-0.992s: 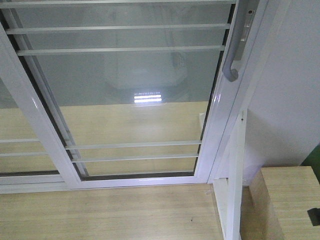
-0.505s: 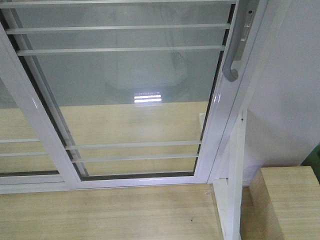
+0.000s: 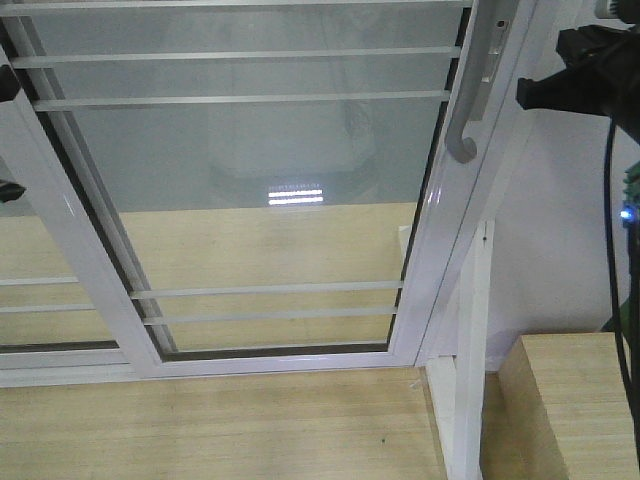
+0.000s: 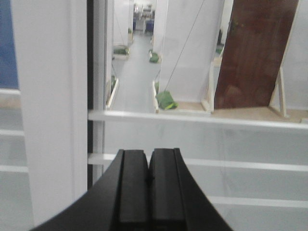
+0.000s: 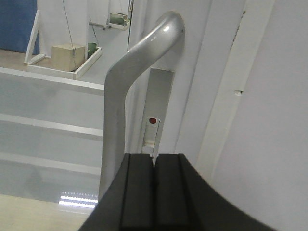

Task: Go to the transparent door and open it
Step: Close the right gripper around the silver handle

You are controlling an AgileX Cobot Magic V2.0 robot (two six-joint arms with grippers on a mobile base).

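Note:
The transparent door (image 3: pixel 250 160) fills the front view, a glass panel in a glossy white frame with thin white bars. Its curved grey handle (image 3: pixel 462 110) hangs on the right stile. My right gripper (image 3: pixel 524 94) is shut and empty, just right of the handle and apart from it. In the right wrist view the handle (image 5: pixel 120 106) and grey lock plate (image 5: pixel 158 110) stand close ahead of the shut right gripper (image 5: pixel 155 157). My left gripper (image 4: pixel 148 153) is shut and empty, facing the glass bars (image 4: pixel 192 118) beside a white frame post (image 4: pixel 48 120).
A handle-less glass panel (image 3: pixel 40 290) overlaps the door on the left. A bare white jamb post (image 3: pixel 470 380) and a white wall (image 3: pixel 570 250) stand right of the door. A wooden box (image 3: pixel 570 400) sits at the lower right. The floor (image 3: pixel 200 430) is light wood.
My right arm has come into the front view at the upper right, level with the handle. Dark parts of my left arm now show at the left edge. The door has not moved.

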